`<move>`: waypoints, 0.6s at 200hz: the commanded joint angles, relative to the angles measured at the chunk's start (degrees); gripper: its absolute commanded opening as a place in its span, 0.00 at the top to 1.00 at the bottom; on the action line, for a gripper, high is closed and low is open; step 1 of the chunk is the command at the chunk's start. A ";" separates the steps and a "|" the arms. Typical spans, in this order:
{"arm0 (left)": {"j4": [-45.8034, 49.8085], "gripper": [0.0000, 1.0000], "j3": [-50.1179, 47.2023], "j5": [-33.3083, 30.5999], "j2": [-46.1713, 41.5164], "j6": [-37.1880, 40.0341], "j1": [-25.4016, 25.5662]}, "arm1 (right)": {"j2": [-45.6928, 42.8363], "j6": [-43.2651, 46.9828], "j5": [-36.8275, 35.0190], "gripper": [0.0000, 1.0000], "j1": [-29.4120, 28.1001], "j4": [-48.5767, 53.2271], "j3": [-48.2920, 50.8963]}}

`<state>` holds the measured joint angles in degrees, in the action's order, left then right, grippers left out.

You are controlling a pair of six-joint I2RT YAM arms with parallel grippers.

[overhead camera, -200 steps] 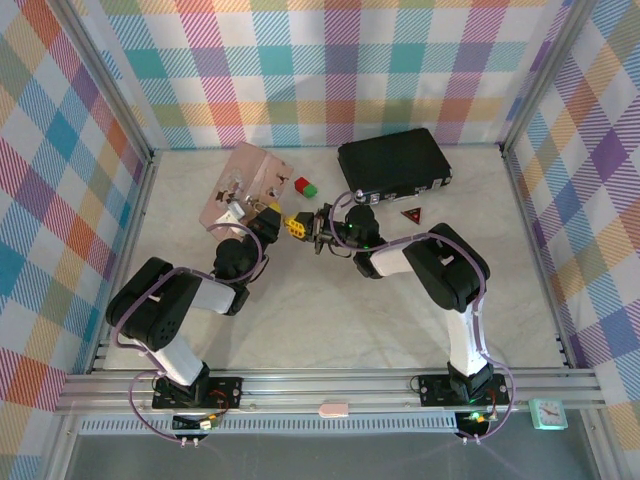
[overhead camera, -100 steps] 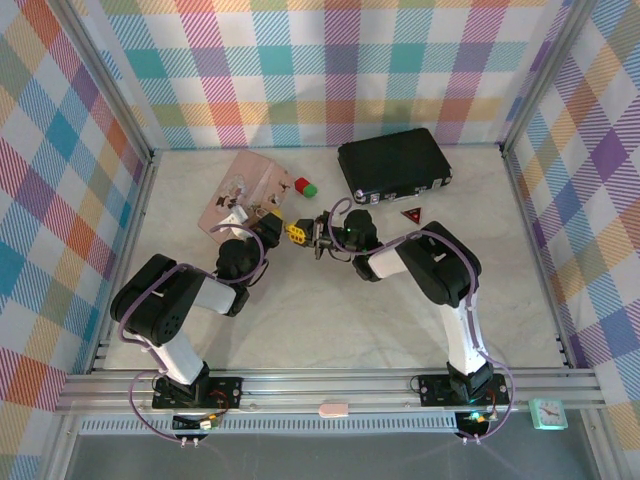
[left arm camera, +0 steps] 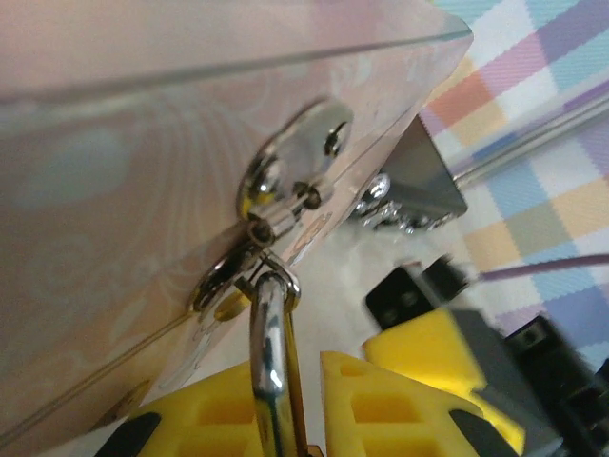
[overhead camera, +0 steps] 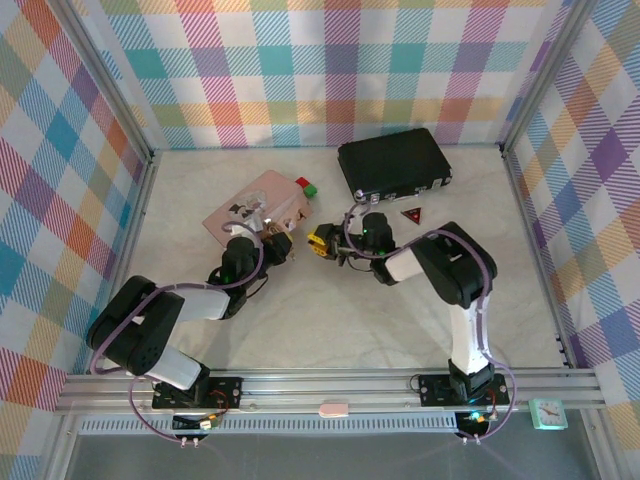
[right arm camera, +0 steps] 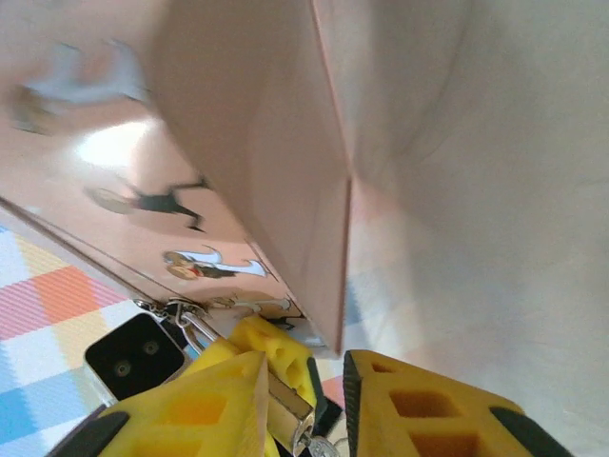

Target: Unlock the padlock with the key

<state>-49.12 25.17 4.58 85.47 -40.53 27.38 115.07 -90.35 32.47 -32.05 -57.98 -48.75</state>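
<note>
padlock point(left arm camera: 268, 350): hangs by its silver shackle through the hasp point(left arm camera: 295, 164) on the front of the pink tin point(overhead camera: 248, 207), at mid-table, left of centre.
left gripper point(overhead camera: 276, 241): jaws narrow, clamped on the padlock just below the hasp; the shackle rises from between the yellow fingers point(left arm camera: 221, 411).
right gripper point(overhead camera: 319, 242): near the tin's right corner, pointing at the left gripper, a short way off it; jaws stand a little apart; cannot tell whether they pinch anything.
key point(right arm camera: 288, 401): sits in the bottom of the padlock, its ring hanging; no keyhole is visible.
progress: lock steadied and both grippers brought to it. Judged not yet done: shackle looks closed through the hasp. Left: turn key, free shackle.
surroundings: black case point(overhead camera: 393, 162) far right of the tin; red and green cubes point(overhead camera: 305, 186) touch the tin's far corner; red triangle point(overhead camera: 411, 214) beside the case; all on the pale table point(overhead camera: 330, 320).
obstruction: tin wall and left fingers crowd the approach; the tin may shift under a push.
</note>
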 commanded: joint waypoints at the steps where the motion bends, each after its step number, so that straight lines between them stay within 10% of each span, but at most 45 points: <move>1: 3.61 1.00 0.71 1.95 -1.74 3.23 0.82 | -7.14 20.61 -1.26 0.70 0.06 16.79 0.93; 73: 2.20 1.00 0.43 3.79 6.43 6.45 3.30 | -17.07 42.38 -8.77 0.65 -0.03 45.40 -2.93; 120: 1.94 0.63 0.12 0.99 7.96 5.11 3.21 | -18.77 48.73 -12.78 0.62 -1.25 51.67 -5.08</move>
<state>-42.74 25.17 7.46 94.04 -35.18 30.37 98.41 -48.07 22.65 -32.56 -11.97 -51.64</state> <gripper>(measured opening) 0.301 0.372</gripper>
